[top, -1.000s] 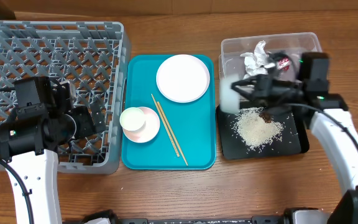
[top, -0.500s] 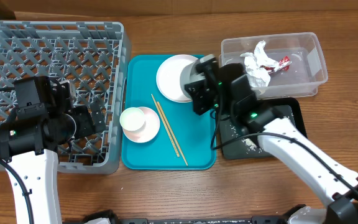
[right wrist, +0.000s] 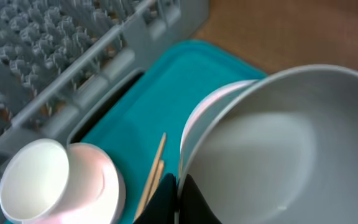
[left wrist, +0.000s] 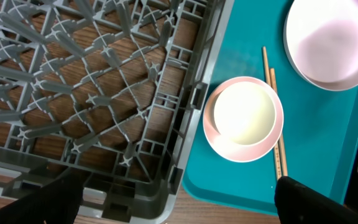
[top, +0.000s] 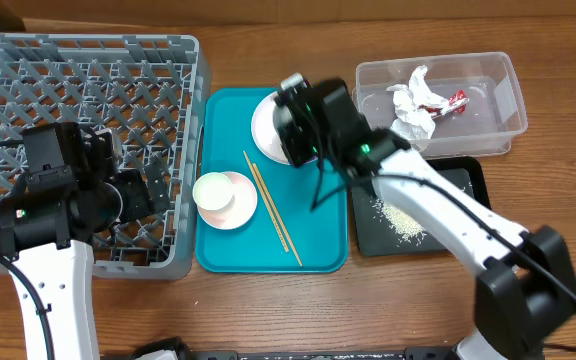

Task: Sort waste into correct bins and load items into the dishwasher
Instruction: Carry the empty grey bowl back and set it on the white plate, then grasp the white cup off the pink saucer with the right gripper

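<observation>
By my read the waste is sorted: the crumpled white paper napkin [top: 410, 105] and small red snack wrapper [top: 454, 100] lie in the clear plastic tub [top: 498, 125], and the loose rice [top: 400, 222] is on the shallow black tray [top: 465, 177]. The large grey lattice dish rack [top: 190, 180] looks unloaded, though my left arm hides part of it, and the round white plate [top: 265, 130], the pink saucer [top: 240, 205] carrying the small white cup [top: 213, 190], and the wooden chopsticks [top: 273, 210] all wait on the teal serving tray [top: 318, 230]. Only the right wrist view shows the right gripper [right wrist: 178, 196] clamped on the rim of the grey-sided bowl [right wrist: 272, 143] above that tray beside the plate, and only the left wrist view shows the left gripper [left wrist: 182, 202] spread wide by the rack's edge.
</observation>
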